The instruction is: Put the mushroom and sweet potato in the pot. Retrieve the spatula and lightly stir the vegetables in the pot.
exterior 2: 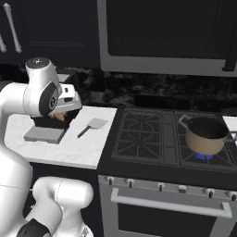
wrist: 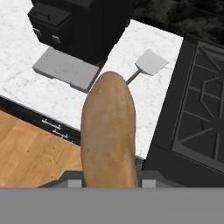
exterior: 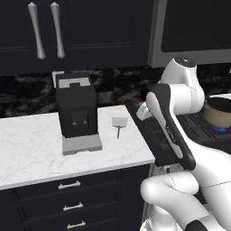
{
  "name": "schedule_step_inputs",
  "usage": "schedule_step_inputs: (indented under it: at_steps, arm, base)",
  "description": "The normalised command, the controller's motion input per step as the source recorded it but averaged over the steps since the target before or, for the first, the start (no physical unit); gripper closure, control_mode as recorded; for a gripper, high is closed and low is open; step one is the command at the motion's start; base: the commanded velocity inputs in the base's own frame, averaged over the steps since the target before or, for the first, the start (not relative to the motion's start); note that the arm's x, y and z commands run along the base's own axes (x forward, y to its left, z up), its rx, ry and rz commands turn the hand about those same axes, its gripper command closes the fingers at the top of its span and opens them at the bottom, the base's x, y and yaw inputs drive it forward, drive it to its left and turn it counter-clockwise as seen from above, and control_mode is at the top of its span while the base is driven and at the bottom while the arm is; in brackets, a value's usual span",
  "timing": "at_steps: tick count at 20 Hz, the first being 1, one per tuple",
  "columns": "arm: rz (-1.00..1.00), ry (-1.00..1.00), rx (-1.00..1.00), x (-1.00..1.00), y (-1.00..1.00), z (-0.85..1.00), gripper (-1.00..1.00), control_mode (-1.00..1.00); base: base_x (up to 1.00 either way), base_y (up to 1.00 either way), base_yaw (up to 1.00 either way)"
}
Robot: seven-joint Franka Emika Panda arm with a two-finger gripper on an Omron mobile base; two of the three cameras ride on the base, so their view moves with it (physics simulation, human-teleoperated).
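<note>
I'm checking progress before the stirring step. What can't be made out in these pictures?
- Pot contents: right base view, dark interior shows no mushroom clearly.
- Pot in the left base view: cut off by the right edge, behind the arm.
- Spatula handle: hand view, lower end hidden behind the sweet potato.

text: none legible | labels — none | brands, numbers — none readable

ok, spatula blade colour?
Light grey, on a thin dark handle. The spatula lies on the white marble counter; hand view shows it best.
</note>
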Motion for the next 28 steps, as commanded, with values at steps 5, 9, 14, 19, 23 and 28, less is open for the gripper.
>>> schedule_step_inputs:
  at_steps: [5, 9, 14, 19, 23, 28]
  arm:
    - [0.0, 0.0, 0.0, 0.0, 0.0, 0.0, 1.0, 1.0]
    - [0.0, 0.0, 0.0, 0.0, 0.0, 0.0, 1.0, 1.0]
    - [0.0, 0.0, 0.0, 0.0, 0.0, 0.0, 1.0, 1.0]
    - [0.0, 0.0, 0.0, 0.0, 0.0, 0.0, 1.0, 1.0]
    - [0.0, 0.0, 0.0, 0.0, 0.0, 0.0, 1.0, 1.0]
    - [-0.12, 0.07, 0.09, 0.0, -0.77, -0.19, 1.0, -1.0]
  base:
    - [-0.25, -1.0, 0.0]
    - [0.03, -1.0, 0.0]
    - [0.62, -0.78, 0.0]
    - [0.95, -0.22, 0.0]
    - [0.27, -0.41, 0.0]
    - [0.0, 0.0, 0.0]
